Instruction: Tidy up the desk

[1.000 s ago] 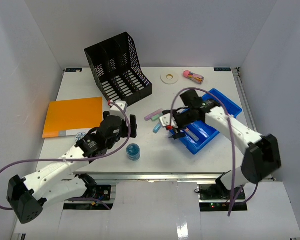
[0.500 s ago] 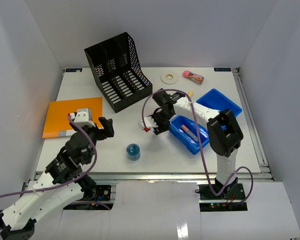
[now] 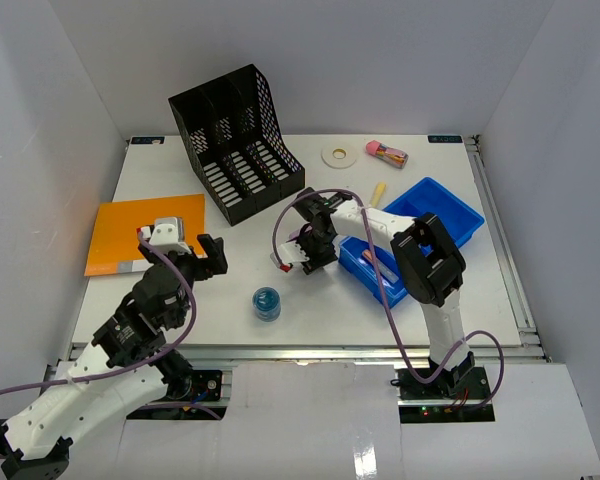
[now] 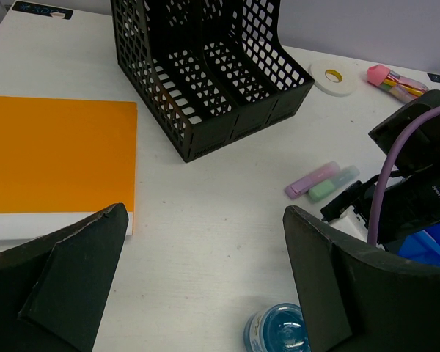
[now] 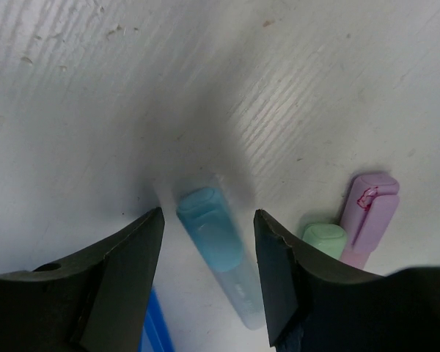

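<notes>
The desk (image 3: 440, 300) is a white tabletop. My right gripper (image 3: 302, 252) reaches down at its middle. In the right wrist view the right gripper (image 5: 209, 220) is open, its two fingers on either side of a light blue highlighter (image 5: 218, 253) lying flat, with a gap showing on each side. A green highlighter (image 5: 324, 238) and a purple one (image 5: 368, 209) lie just to its right. My left gripper (image 3: 195, 262) hangs wide open over bare desk beside the orange folder (image 3: 145, 232). In the left wrist view the left gripper (image 4: 205, 293) holds nothing.
A black mesh file organizer (image 3: 235, 135) stands at the back left. A small blue jar (image 3: 267, 303) sits near the front edge. A blue tray (image 3: 460, 215) with pens lies at the right. A tape roll (image 3: 337, 154), a pink item (image 3: 387, 152) and a beige stick (image 3: 378, 192) lie at the back.
My right gripper has come down to the highlighters and narrowed its jaws around the blue one. The left arm has drawn back to the left.
</notes>
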